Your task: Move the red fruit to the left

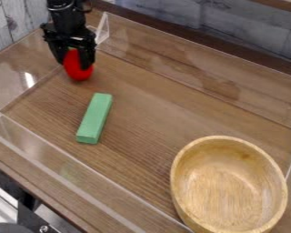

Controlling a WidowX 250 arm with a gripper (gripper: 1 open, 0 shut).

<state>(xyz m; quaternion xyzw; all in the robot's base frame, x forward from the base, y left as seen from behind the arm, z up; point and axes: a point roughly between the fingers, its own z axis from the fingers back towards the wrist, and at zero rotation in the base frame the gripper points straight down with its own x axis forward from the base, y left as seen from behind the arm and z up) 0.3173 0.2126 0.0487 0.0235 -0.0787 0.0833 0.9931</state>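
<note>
One red fruit [76,64], clamped between claw [70,56] fingers

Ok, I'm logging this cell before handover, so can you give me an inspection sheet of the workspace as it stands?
Surface: wooden tabletop inside clear walls.
Job's things: red fruit at the far left, between the claw's fingers.
Clutter: green block lying flat mid-table; empty wooden bowl near right.
Grippers: claw closed around the fruit, pointing down.
Cables: black one looping beside the arm above the claw.
Surroundings: grey wall behind; dark hardware at the near-left corner, too unclear to name.
</note>
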